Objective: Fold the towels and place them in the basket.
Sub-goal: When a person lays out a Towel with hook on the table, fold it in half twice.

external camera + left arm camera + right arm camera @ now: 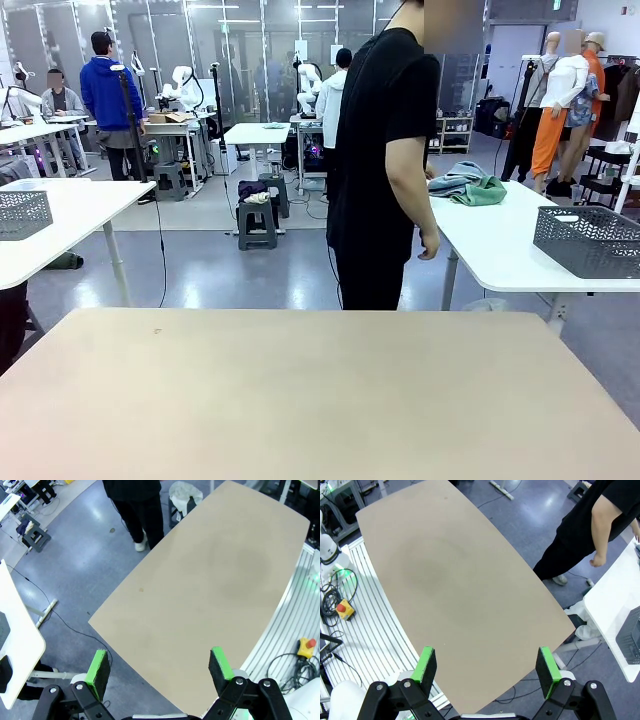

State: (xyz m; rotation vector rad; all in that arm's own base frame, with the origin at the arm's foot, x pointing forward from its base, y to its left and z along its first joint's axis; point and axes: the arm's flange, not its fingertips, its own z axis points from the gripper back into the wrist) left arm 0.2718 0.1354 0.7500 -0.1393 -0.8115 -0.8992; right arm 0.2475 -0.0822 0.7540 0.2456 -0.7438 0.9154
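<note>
there, two towels (468, 186), two dark baskets (588, 241)

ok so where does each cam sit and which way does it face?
Front: fixed on robot's side, looking across the beige table at the person; towels and mesh basket on a white table beyond.
Left wrist: above the table, looking down past the open left gripper; person's legs at top.
Right wrist: same, past the open right gripper; person's forearm top right.
Shared: both wrist views catch the beige table and person.
</note>
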